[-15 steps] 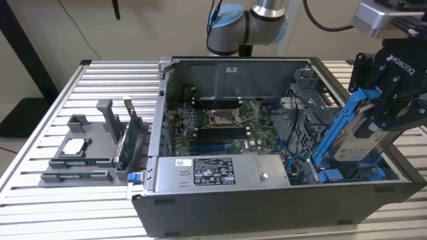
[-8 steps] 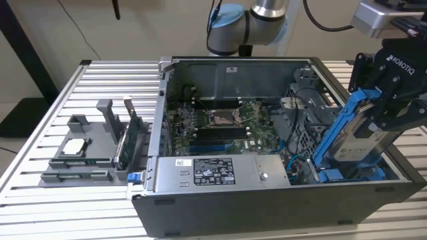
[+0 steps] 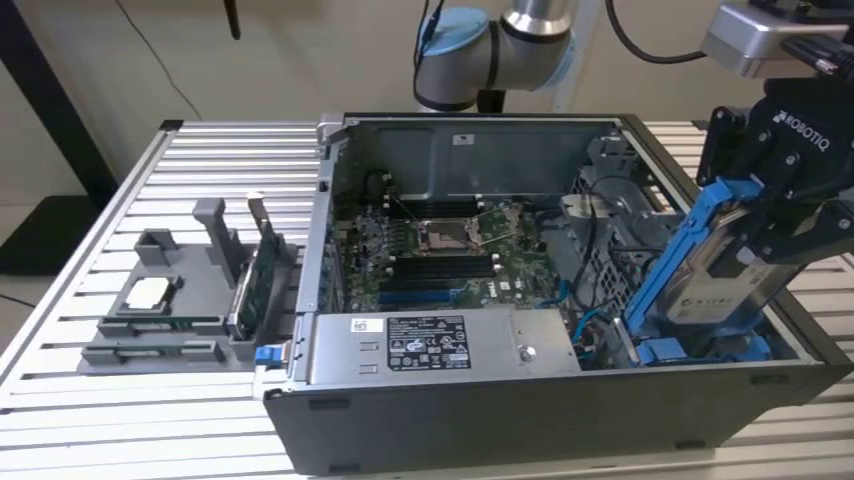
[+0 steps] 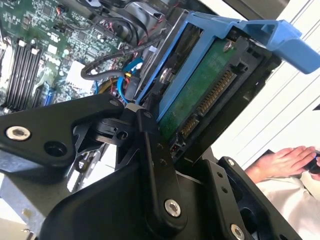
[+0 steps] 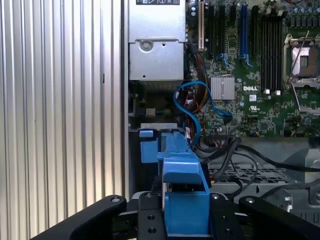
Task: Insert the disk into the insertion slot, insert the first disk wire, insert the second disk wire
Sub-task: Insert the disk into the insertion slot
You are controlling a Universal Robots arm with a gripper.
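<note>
Blue-framed disk (image 3: 714, 265) tilts over the slot (image 3: 694, 352) at the case's (image 3: 534, 440) corner, lower end entering. The gripper (image 3: 781, 235) has its fingers clamped on the disk's upper part. Seemingly not seated yet, with both wires (image 5: 175, 100) left to do.

Bright, even light in all 3 views. Slatted table (image 4: 296, 107) glares near-white in the second wrist view; computer case (image 3: 467, 160) interior w/ soft shadow in exterior view.
</note>
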